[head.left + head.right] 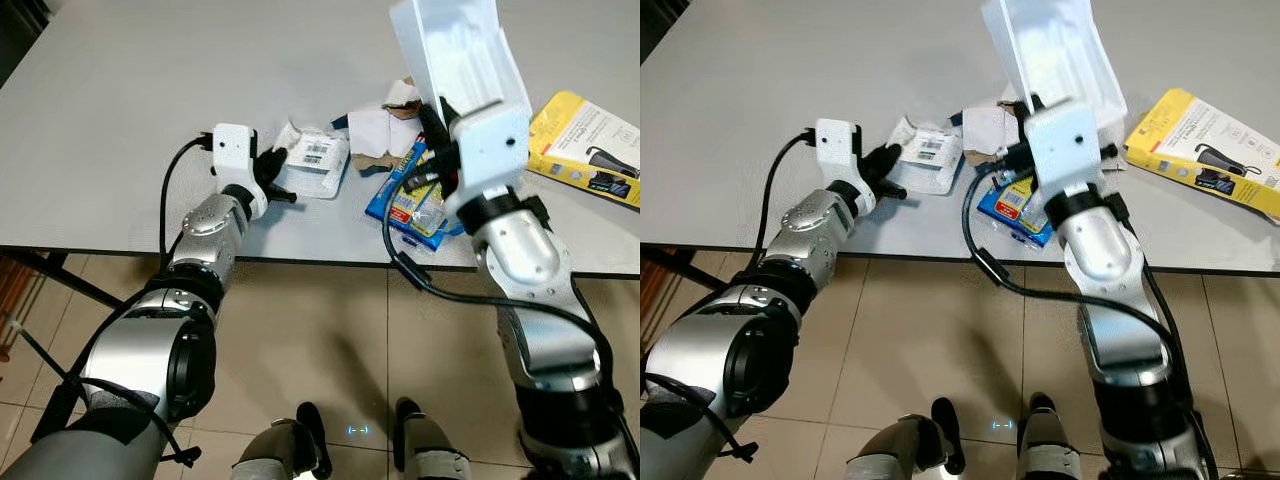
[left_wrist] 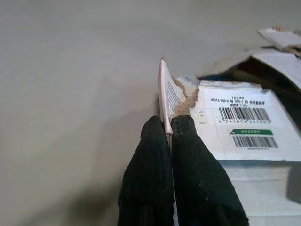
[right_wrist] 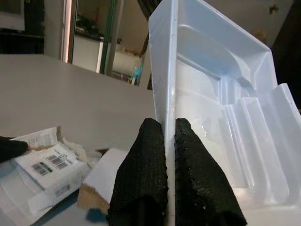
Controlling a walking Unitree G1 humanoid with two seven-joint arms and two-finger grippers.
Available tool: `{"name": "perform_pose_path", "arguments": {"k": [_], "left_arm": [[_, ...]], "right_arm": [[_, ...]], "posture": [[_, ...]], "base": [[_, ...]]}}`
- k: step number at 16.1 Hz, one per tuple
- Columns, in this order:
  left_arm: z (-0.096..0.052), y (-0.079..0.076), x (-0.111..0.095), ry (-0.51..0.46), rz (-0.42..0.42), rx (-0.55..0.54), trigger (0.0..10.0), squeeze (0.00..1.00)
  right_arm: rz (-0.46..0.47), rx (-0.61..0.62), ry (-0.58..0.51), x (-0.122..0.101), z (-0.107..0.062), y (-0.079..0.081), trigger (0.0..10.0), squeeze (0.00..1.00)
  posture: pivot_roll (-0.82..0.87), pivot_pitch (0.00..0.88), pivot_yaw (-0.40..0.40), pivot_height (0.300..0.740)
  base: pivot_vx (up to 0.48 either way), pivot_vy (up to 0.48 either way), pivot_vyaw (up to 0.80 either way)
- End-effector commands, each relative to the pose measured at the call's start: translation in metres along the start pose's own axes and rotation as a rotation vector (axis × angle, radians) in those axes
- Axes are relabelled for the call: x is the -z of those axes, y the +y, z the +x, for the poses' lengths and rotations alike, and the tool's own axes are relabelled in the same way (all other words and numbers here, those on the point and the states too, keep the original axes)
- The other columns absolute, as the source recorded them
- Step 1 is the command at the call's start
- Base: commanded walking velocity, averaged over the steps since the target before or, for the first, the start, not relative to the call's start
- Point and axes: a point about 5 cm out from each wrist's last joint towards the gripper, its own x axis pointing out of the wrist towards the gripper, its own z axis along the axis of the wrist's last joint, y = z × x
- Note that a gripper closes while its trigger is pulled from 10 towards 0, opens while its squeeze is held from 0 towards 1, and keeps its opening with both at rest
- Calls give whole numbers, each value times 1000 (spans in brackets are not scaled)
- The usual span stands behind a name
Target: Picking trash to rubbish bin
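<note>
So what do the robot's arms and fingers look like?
Both arms are shiny silver with rounded segments and black joints. The left arm ends in a white boxy wrist block, and so does the right arm. A black cable loops along each arm. The left gripper and the right gripper each have two long black fingers, finely textured on the right.

Left arm stretched forward, left gripper (image 2: 169, 129) low, fingers pinched tight together. Right arm bent up at the elbow, right gripper (image 3: 169, 129) raised higher, fingers clamped, seemingly with just a sliver between them.
</note>
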Motion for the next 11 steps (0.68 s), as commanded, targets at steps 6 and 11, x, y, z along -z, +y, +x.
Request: {"name": "perform_pose_path", "arguments": {"k": [6,11], "left_arm": [[-1,11,-43,-236,124,-33,0,0],[-31,32,-51,-405,207,-147,0,0]], "right_arm": [[12,12,-45,1,9,5,10000,0],[20,6,-60,5,15,4,10000,0]], "posture": [[-232,142,165,740],[-217,109,143,740]], "base": [[0,0,0],[0,0,0]]}}
